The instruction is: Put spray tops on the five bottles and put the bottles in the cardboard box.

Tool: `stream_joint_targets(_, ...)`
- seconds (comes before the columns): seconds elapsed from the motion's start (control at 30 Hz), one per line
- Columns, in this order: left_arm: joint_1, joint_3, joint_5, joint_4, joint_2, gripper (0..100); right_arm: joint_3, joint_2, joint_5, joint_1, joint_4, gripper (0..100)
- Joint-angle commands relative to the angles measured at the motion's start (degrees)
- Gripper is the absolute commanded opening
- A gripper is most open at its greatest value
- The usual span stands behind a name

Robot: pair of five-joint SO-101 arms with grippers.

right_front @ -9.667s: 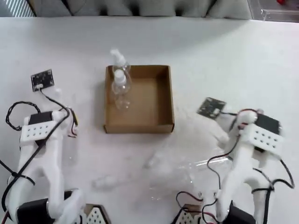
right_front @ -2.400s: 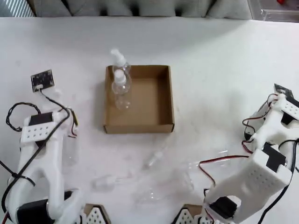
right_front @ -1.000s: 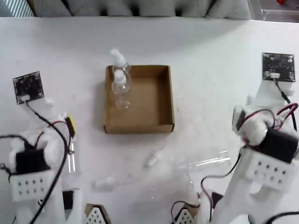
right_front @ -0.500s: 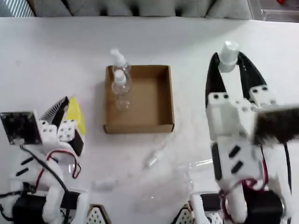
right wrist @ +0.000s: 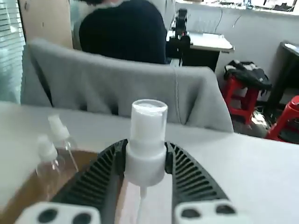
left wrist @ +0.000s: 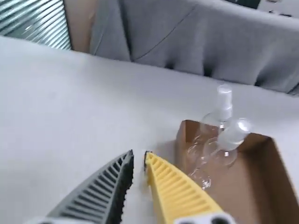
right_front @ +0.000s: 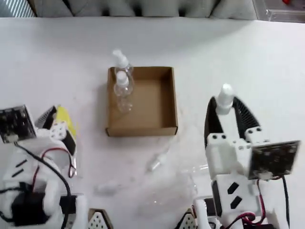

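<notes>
Over worktop's (right_front: pixel 238 43) right half: right gripper (right_front: pixel 225 101) pinches a white spray top (right wrist: pixel 146 140) by its collar. Left gripper (left wrist: pixel 138 159) nearly closed, empty. Clear bottles (right_front: pixel 164 191) lie by the front edge; dip tube (right wrist: pixel 141 198) could miss a rolling neck.

White table (right_front: pixel 228 47) across most of the high view. Grey cloth (right_front: pixel 143 7) in soft folds along the top edge, past the table's far side. Slatted blinds (right_front: pixel 14 7) in the upper left corner. Clear plastic container (right_front: pixel 281 13) in the upper right corner. Beyond the cloth in the right wrist view, a pale desk (right wrist: pixel 205 43) and a red stool (right wrist: pixel 240 99) with a dark bag (right wrist: pixel 245 73) on it.
</notes>
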Motion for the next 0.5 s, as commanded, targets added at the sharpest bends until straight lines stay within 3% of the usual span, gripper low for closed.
stream_joint_targets(0.0, -7.16, -3.69, 0.09, 0.7, 10.51, 5, 6.59, -5.93, 4.92, 0.66, 2.15, 1.5)
stream_joint_targets(0.3, -12.79, -18.02, 0.18, 15.21, 27.91, 6, 28.31, -18.59, 5.45, 0.66, -0.57, 1.6)
stream_joint_targets(0.47, -9.1, -22.24, 0.0, 19.69, 34.68, 6, 29.71, -17.89, 5.45, 0.66, 0.22, 1.6)
